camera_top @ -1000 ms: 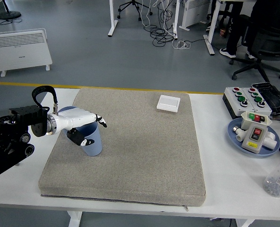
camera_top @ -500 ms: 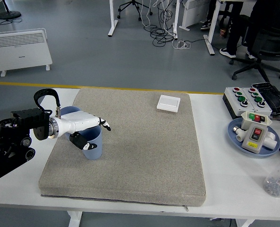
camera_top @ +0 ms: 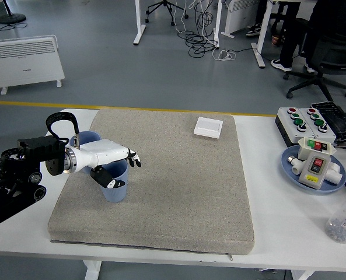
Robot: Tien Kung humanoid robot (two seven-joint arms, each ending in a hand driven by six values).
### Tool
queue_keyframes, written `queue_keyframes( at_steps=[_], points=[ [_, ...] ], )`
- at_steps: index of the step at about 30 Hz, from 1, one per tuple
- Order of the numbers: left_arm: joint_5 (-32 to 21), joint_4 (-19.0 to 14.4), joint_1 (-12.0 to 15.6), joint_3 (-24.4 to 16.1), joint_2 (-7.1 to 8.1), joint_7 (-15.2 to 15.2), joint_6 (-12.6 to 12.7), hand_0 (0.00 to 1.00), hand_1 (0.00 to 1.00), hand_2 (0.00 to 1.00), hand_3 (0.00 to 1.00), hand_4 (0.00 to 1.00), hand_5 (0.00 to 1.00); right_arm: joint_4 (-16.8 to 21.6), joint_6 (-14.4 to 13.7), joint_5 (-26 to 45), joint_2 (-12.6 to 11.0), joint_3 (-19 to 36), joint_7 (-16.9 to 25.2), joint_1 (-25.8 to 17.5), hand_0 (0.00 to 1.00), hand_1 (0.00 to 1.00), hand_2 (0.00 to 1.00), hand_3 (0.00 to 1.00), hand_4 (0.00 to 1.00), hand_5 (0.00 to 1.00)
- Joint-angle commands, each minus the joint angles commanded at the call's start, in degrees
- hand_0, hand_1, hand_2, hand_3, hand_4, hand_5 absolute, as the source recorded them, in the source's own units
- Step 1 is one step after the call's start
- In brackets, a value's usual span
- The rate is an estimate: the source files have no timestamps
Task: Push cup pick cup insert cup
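Note:
A light blue cup [camera_top: 116,188] stands upright on the grey mat [camera_top: 178,186] near its left edge. My left hand [camera_top: 119,168], white with black fingertips, is closed on this cup: the thumb presses its near side and the fingers reach over its rim. A second blue cup [camera_top: 86,139] stands just behind my wrist, at the mat's far left, partly hidden by the arm. My right arm is out of view.
A small white square box [camera_top: 208,127] lies at the mat's far side. On the right stand button boxes [camera_top: 304,119], a blue plate [camera_top: 289,165] with a switch unit, and a clear bottle [camera_top: 343,224] near the table's edge.
My left hand has moved right and slightly toward the near edge with the cup in it, away from the second cup, which now shows more fully behind the arm.

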Motion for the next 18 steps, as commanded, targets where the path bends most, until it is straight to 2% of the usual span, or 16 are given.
queue_keyframes(
  at_steps=[3, 4, 18],
  points=[
    [-0.08, -0.12, -0.04, 0.0, 0.0, 0.06, -0.04, 0.501, 0.607, 0.7, 0.723, 0.48, 0.002, 0.0, -0.01, -0.01, -0.01, 0.01, 0.02, 0.02, 0.753, 0.624, 0.608, 0.587, 0.118, 0.605],
    [-0.09, -0.14, -0.04, 0.0, -0.01, 0.1, -0.06, 0.491, 0.595, 0.656, 0.708, 0.463, 0.002, 0.0, -0.01, -0.02, -0.01, 0.02, 0.03, 0.02, 0.753, 0.624, 0.607, 0.587, 0.118, 0.604],
    [-0.11, -1.18, -0.35, -0.22, 0.01, 0.46, -0.21, 0.492, 0.59, 0.65, 0.696, 0.442, 0.002, 0.0, -0.15, -0.02, 0.0, 0.05, 0.13, -0.01, 0.752, 0.624, 0.604, 0.587, 0.12, 0.606]
  ],
)
